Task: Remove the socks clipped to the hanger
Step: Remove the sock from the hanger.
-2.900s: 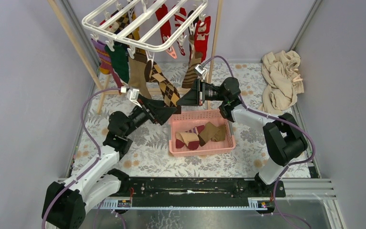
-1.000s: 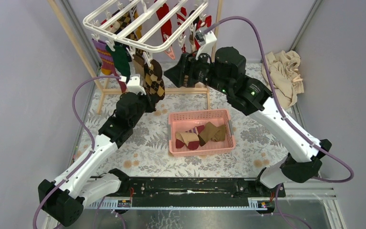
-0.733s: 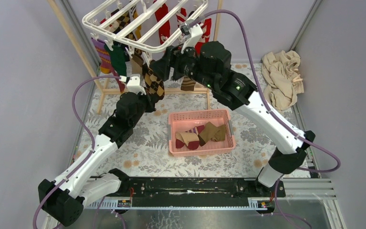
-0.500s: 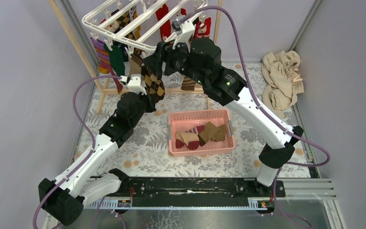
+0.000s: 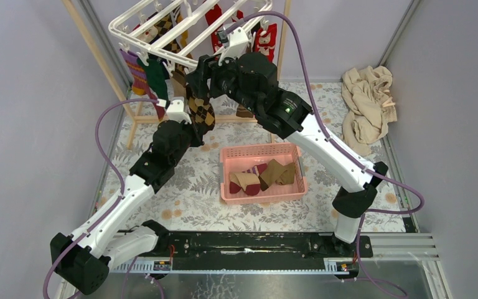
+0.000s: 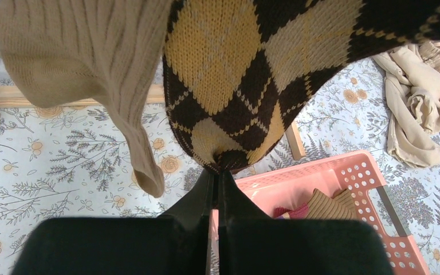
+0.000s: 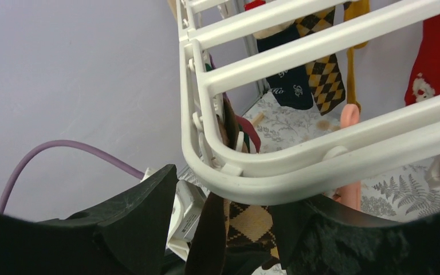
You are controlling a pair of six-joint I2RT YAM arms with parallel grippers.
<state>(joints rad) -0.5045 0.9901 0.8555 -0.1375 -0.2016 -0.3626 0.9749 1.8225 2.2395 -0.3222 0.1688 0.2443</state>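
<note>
The white hanger (image 5: 155, 51) hangs at the back with several socks clipped under it. A brown-and-yellow argyle sock (image 5: 202, 111) dangles from its front rail. My left gripper (image 5: 193, 129) is shut on that sock's toe end (image 6: 220, 146), directly below it. My right gripper (image 5: 198, 71) is open, up against the front rail (image 7: 298, 172), its black fingers (image 7: 143, 206) standing either side of the top of the argyle sock (image 7: 252, 220). The clip holding that sock is hidden behind the rail. A tan sock (image 6: 91, 57) hangs just left of the argyle one.
A pink basket (image 5: 264, 195) with several socks in it sits on the floral cloth below the right arm, and its rim (image 6: 321, 172) shows beside my left gripper. A beige cloth pile (image 5: 367, 106) lies at the back right. Wooden poles (image 5: 96, 53) carry the hanger.
My right arm has risen to the hanger's front rail, by the argyle sock's top. My left gripper has closed on the sock's toe.
</note>
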